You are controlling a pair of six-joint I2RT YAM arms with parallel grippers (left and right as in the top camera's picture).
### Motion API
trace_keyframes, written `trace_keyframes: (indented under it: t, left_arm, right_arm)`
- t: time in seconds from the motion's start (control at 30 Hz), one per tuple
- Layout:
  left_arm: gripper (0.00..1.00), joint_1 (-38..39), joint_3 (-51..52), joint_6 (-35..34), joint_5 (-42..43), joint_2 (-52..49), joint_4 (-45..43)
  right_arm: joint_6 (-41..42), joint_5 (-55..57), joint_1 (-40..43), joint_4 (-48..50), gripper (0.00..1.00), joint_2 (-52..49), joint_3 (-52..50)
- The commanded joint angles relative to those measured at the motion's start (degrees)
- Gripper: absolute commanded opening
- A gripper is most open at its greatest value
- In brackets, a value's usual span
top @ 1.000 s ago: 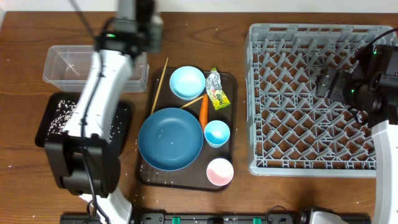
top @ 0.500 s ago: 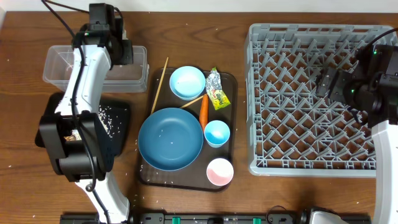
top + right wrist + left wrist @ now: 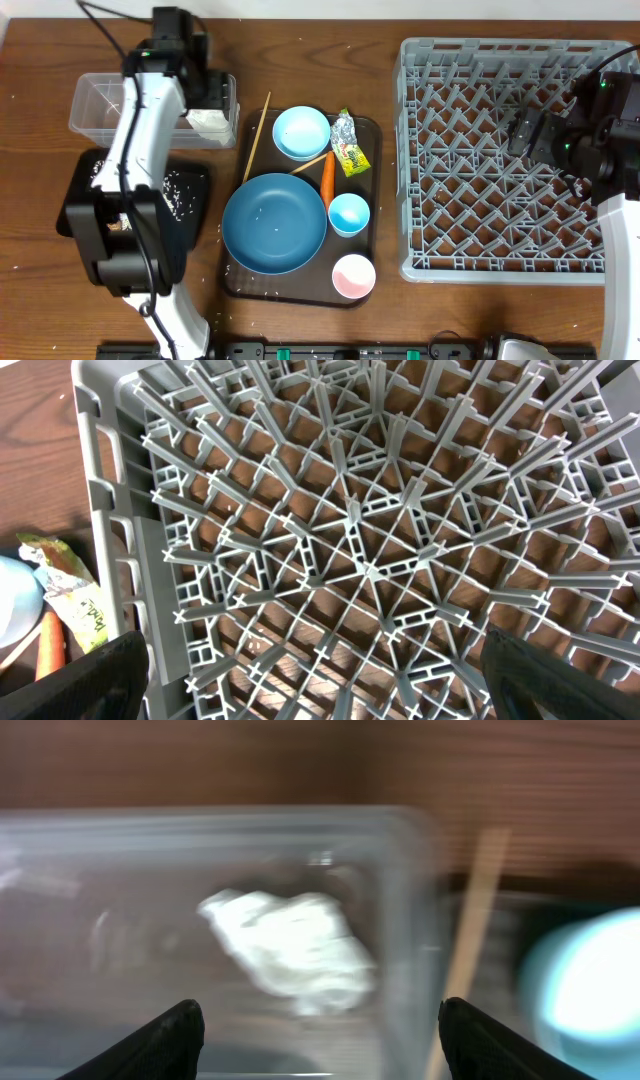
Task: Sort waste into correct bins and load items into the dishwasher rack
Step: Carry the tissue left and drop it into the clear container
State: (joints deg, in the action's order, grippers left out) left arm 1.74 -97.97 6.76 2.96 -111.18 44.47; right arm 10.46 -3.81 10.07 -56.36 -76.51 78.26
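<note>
My left gripper (image 3: 208,98) (image 3: 320,1032) hangs open over the right end of the clear tub (image 3: 100,105) (image 3: 405,910). The crumpled white paper wad (image 3: 209,121) (image 3: 290,952) lies loose inside the tub, below the fingers. Rice is scattered on the black tray (image 3: 192,192). The carrot (image 3: 327,180) (image 3: 50,645) and the wrapper (image 3: 348,146) (image 3: 72,588) lie on the brown serving tray (image 3: 373,192), together with the dark blue plate (image 3: 275,222), bowl (image 3: 301,132), blue cup (image 3: 349,213) and pink cup (image 3: 353,276). My right gripper (image 3: 526,135) (image 3: 315,670) stands open and empty above the grey rack (image 3: 470,200) (image 3: 360,510).
One chopstick (image 3: 256,135) (image 3: 470,930) leans across the serving tray's left edge, beside the tub. Another lies between bowl and carrot. Rice grains are strewn over the black tray. My left arm's white link crosses above the black tray.
The left arm came down over the clear tub. Its gripper opened, and the paper wad now lies free in the tub. The right arm has not moved.
</note>
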Motion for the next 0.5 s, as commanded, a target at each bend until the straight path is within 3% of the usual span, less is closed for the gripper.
trace_keyframes:
  t: [0.0, 0.2, 0.47]
  left_arm:
    - [0.76, 7.1, 0.1, 5.6, 3.3, 3.4, -0.9]
    - [0.76, 17.7, 0.1, 8.2, 2.8, 0.3, -1.8]
    - [0.76, 24.8, 0.1, 8.2, 2.6, -6.7, -2.2]
  right_arm:
    - [0.0, 0.5, 0.4, -0.1, 0.99, 0.3, 0.6]
    - [0.0, 0.5, 0.4, -1.0, 0.99, 0.3, 0.6]
    - [0.0, 0.6, 0.4, -1.6, 0.99, 0.3, 0.6]
